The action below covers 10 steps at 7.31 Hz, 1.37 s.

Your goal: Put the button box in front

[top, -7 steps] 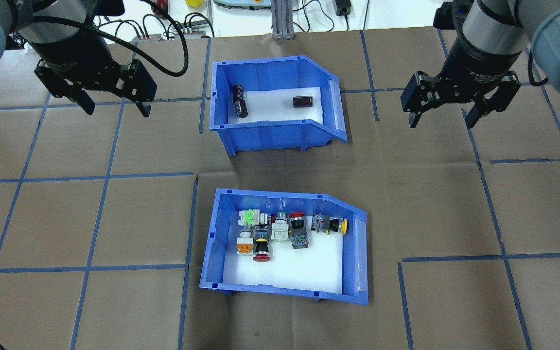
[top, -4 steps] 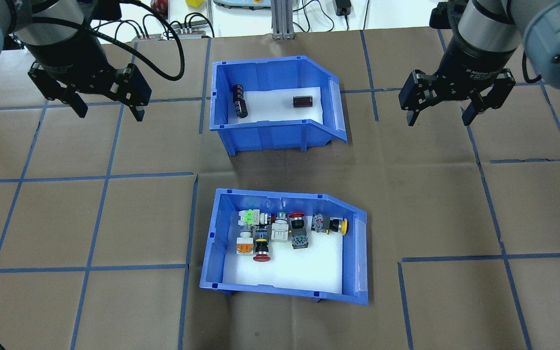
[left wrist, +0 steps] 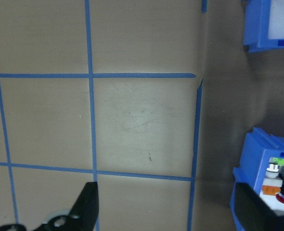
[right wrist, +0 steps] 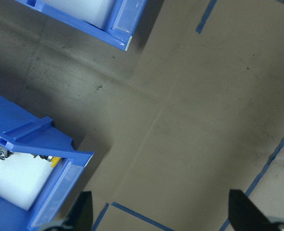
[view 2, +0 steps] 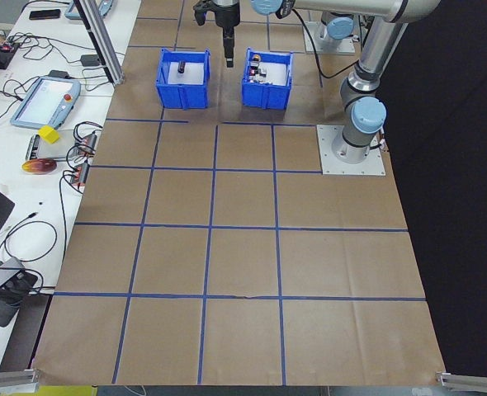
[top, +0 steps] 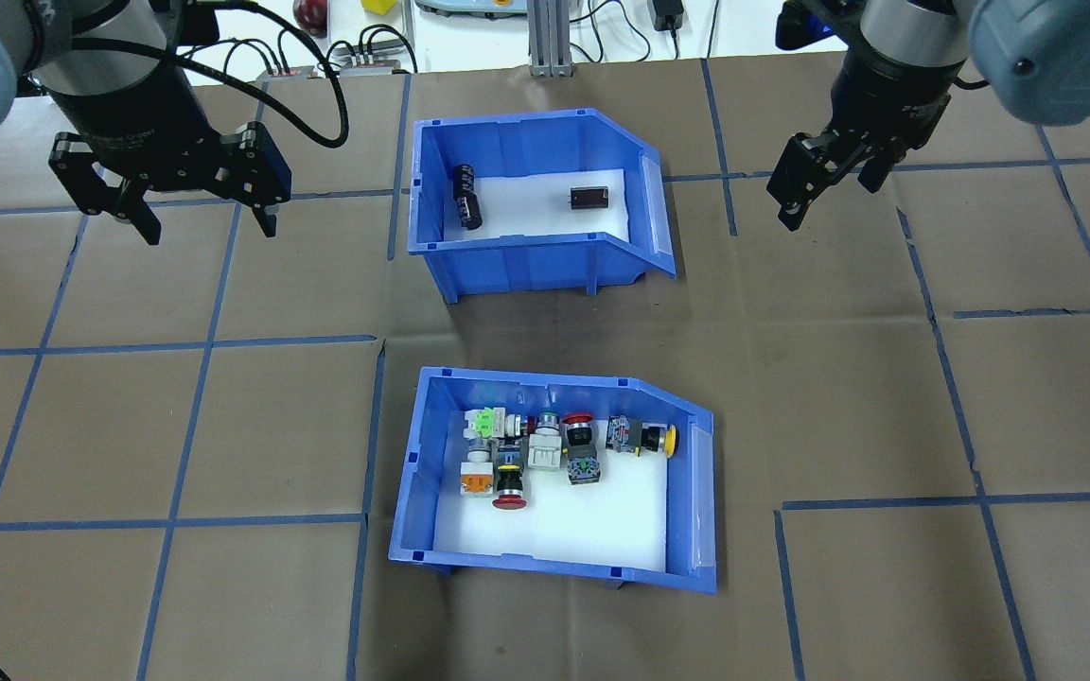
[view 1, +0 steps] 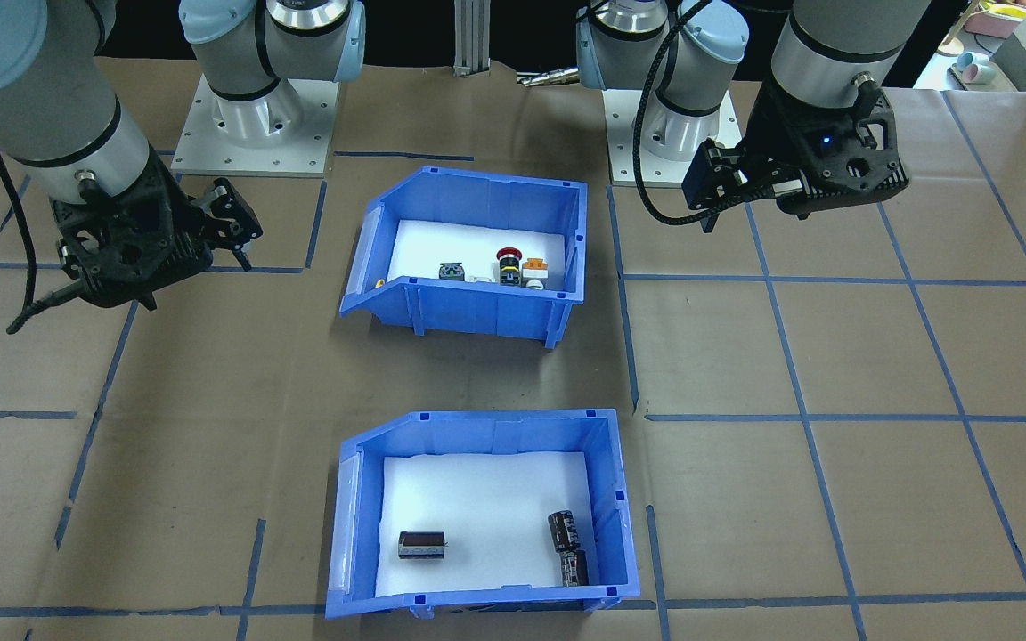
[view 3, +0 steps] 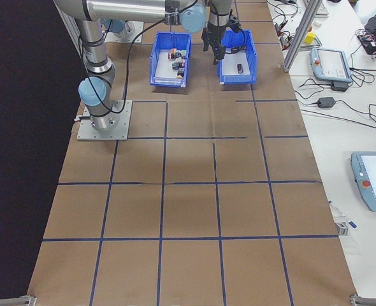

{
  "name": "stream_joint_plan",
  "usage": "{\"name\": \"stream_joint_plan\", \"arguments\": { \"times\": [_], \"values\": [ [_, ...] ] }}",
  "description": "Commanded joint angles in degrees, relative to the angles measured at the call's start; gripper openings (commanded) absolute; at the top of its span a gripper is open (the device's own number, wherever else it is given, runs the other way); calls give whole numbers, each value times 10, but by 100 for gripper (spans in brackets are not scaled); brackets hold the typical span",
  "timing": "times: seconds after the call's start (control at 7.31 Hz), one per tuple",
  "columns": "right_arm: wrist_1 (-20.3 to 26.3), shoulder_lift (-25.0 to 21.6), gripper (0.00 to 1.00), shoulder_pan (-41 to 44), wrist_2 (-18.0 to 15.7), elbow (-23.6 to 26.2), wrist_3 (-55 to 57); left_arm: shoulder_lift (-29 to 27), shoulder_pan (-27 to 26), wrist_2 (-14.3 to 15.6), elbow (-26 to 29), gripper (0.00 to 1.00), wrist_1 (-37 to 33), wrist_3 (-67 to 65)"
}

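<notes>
The button box (top: 545, 380) is a blue bin with a white foam floor and several coloured push-buttons, standing on the near half of the table. It also shows as the far bin in the front-facing view (view 1: 477, 312) and at the edge of both wrist views (left wrist: 257, 154) (right wrist: 36, 137). My left gripper (top: 209, 230) hangs open above the table, left of the far bin and well away from the button box; its fingers (left wrist: 86, 202) hold nothing. My right gripper (top: 824, 194) is open and turned, right of the far bin, fingers (right wrist: 82, 209) wide apart over bare paper.
A second blue bin (top: 517, 260) with dark capacitors stands directly beyond the button box. Brown paper with blue tape lines covers the table. An aluminium post (top: 545, 38), cables and devices lie past the far edge. The arm bases (view 1: 255, 133) stand on the near side of the bins.
The right gripper has drawn back toward the far side, while the left one has hardly moved. The right gripper has turned about its wrist. Neither bin has moved.
</notes>
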Motion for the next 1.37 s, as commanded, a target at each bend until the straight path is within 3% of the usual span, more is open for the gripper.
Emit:
{"name": "stream_joint_plan", "arguments": {
  "times": [0.0, 0.14, 0.41, 0.55, 0.68, 0.82, 0.96, 1.09, 1.23],
  "values": [
    [-16, 54, 100, 23, -2, -45, -176, 8, -19, -19, -9, 100, -6, -195],
    [-18, 81, 100, 47, -3, -67, -231, 25, -33, -33, -30, 100, -6, -291],
    [-29, 132, 100, 99, -4, -120, -348, 103, -40, -55, -137, 100, 5, -442],
    [-31, 151, 100, 137, -13, -127, -365, 155, -41, -80, -197, 100, 14, -555],
    [-62, 172, 100, 171, -29, -128, -372, 212, -40, -104, -261, 99, 41, -723],
    [-92, 185, 100, 200, -24, -135, -367, 253, -40, -106, -318, 99, 68, -797],
    [-95, 196, 100, 223, -23, -143, -356, 279, -41, -109, -360, 99, 90, -824],
    [-95, 210, 100, 243, -23, -160, -356, 281, -59, -143, -381, 98, 91, -835],
    [-94, 234, 100, 263, -29, -185, -355, 275, -98, -154, -401, 98, 101, -863]
  ]
}}
